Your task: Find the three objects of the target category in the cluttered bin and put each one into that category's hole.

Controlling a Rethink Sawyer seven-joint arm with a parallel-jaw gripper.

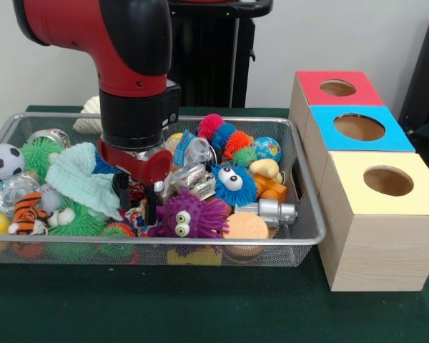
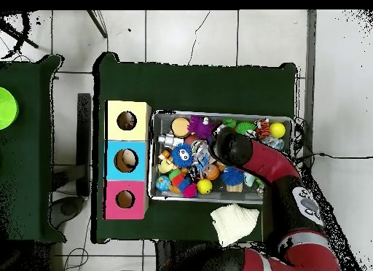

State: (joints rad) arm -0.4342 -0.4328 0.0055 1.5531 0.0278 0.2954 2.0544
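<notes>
My wire bin [image 1: 311,214] sits on the green counter [image 1: 200,307], and I am in the searching step, with nothing carried toward the boxes yet as far as I can judge. Starting at the left of the front view, there is a small soccer ball [image 1: 3,161] against the rim, a striped tiger toy [image 1: 28,212] below it, and a pale green cloth [image 1: 82,179] draped over a spiky green ball. Just right of the cloth my claw [image 1: 136,196] is down in the pile, its dark fingers [image 1: 149,207] pushed among the toys beside a purple fuzzy creature [image 1: 186,216]; they are spread, but I cannot tell whether they are pinched on anything, since the clutter hides the tips. Further right lie a blue fuzzy creature [image 1: 232,184] and a silver metal part [image 1: 272,211]. Outside the bin stand the red box [image 1: 322,96], the blue box [image 1: 386,139] and the yellow box [image 1: 350,186], each with a round hole on top. Next I must settle on one target, lift clear of the rim, and travel to my left to the matching hole.
</notes>
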